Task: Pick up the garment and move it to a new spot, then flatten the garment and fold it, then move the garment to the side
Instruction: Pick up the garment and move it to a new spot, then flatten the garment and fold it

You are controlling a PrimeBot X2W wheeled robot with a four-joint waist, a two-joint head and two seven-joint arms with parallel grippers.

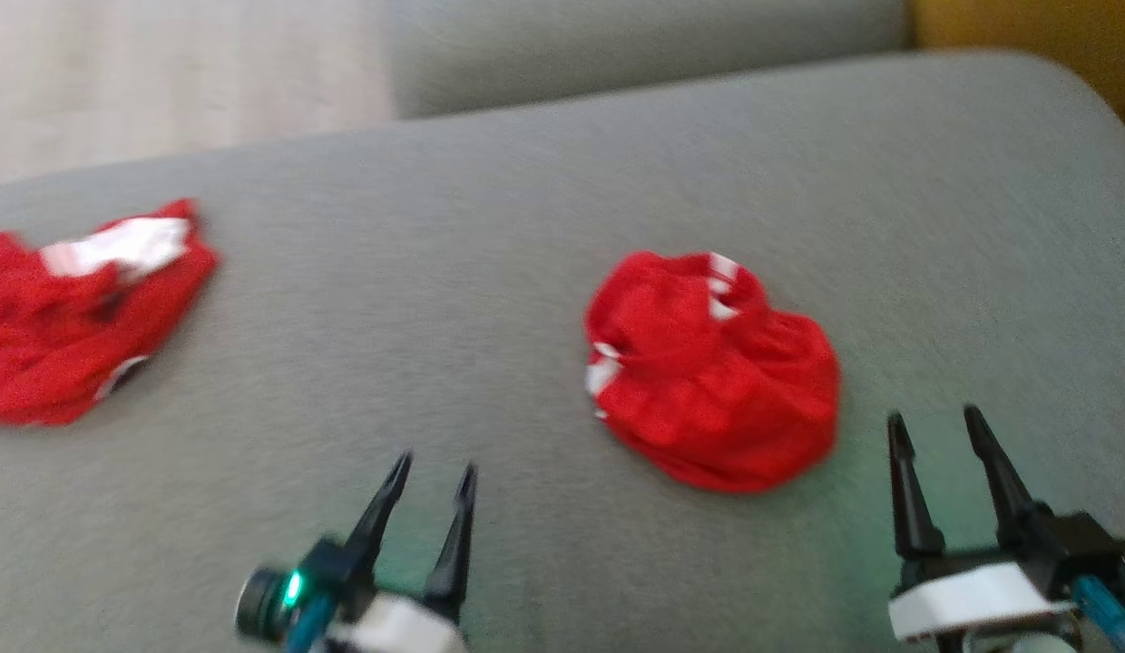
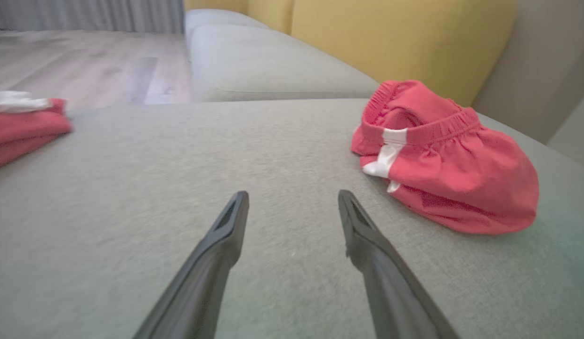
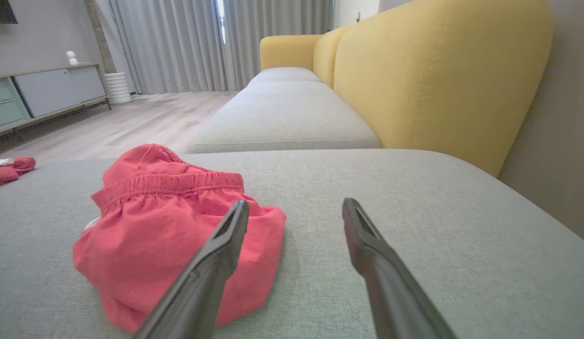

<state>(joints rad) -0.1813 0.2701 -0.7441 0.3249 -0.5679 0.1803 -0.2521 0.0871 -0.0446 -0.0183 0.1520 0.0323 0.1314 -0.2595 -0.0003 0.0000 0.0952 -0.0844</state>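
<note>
While both grippers hang empty over the grey cushion (image 1: 490,227), holdings stand as listed

Item 1 — red garment (image 1: 712,372): crumpled in a rounded heap, white trim and gathered waistband showing; lies on the cushion right of centre, beyond the fingertips of both arms

Item 2 — left gripper (image 1: 435,464): fingers apart, nothing between them; low over bare cushion, well to the left of the heap

Item 3 — right gripper (image 1: 934,417): fingers apart, holding nothing; near the heap's right edge, apparently not touching it

Item 4 — second red garment (image 1: 82,313): white band uppermost; near the cushion's left edge, well apart from the first

Hazards, as judged:
- a pinch into the heap may catch several layers at once, so it lifts as a wad and resists flattening
- narrow tips driven too low may nip the soft upholstery along with the cloth
- thin fabric held by a small fold may slip free mid-carry
- two like-coloured pieces invite a grasp on the wrong one
- a leftward sweep could brush the second piece off its edge
- the blurred head view makes hems hard to place
</note>
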